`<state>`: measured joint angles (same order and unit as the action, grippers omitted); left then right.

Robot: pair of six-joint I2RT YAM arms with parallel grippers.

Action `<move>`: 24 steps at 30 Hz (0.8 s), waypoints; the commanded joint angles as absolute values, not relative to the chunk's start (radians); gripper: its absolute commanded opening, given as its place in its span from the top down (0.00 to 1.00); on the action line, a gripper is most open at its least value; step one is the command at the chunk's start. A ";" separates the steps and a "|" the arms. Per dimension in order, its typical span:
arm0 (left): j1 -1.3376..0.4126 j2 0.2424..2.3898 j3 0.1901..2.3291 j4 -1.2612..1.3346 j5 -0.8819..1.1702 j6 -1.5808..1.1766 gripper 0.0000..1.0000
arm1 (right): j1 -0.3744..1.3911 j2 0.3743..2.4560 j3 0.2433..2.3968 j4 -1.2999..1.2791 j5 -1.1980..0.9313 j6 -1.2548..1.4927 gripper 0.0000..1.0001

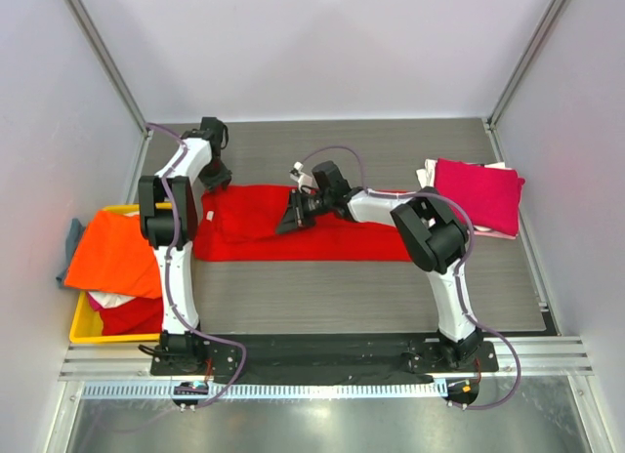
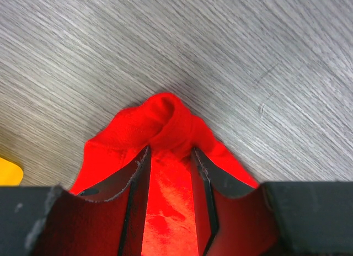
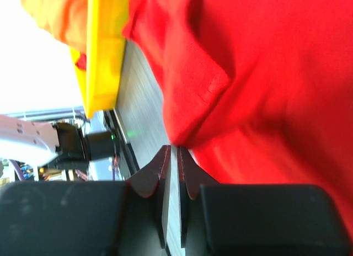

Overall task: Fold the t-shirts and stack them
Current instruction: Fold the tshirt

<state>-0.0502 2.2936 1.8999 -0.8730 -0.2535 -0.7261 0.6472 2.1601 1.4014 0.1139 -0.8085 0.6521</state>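
Mid-bench (image 1: 371, 297), the red shirt (image 1: 332, 240) lies spread flat in a long band running from 9 to 3 o'clock, and both of my arms are on it.

My left claw (image 1: 215, 177) is at the shirt's 10 o'clock corner. On the wrist camera its fingers (image 2: 124, 181) grip a bunched hump of red cloth, which pokes out past the tips over the grey wood grain.

My right claw (image 1: 291, 222) sits on the shirt left of its middle, pointing towards 9 o'clock. Its fingers (image 3: 162, 168) are drawn together to a thin slit, and a fold of the shirt touches the tips. I cannot tell whether any cloth is caught between them.

At 9 o'clock, off the bench's left edge, is a yellow crate (image 1: 83, 321). An orange shirt (image 1: 117, 253) is draped over its top, and a white shirt (image 1: 107, 300) and more red cloth (image 1: 132, 316) show beneath it.

At 2 o'clock, well apart from the red shirt, a folded magenta shirt (image 1: 479, 194) rests on top of white cloth (image 1: 430, 170) at the bench's far right corner.
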 commanded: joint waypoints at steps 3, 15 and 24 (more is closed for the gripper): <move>-0.031 2.332 1.911 -0.867 -0.291 -0.727 0.64 | 0.653 2.031 1.287 0.146 -0.841 0.615 0.58; -0.029 2.188 1.893 -0.854 -0.184 -0.690 0.61 | 0.650 1.990 1.364 0.051 -0.703 0.581 0.39; -0.031 1.973 1.752 -0.825 -0.135 -0.693 0.55 | 0.649 2.101 1.543 0.012 -0.640 0.595 0.57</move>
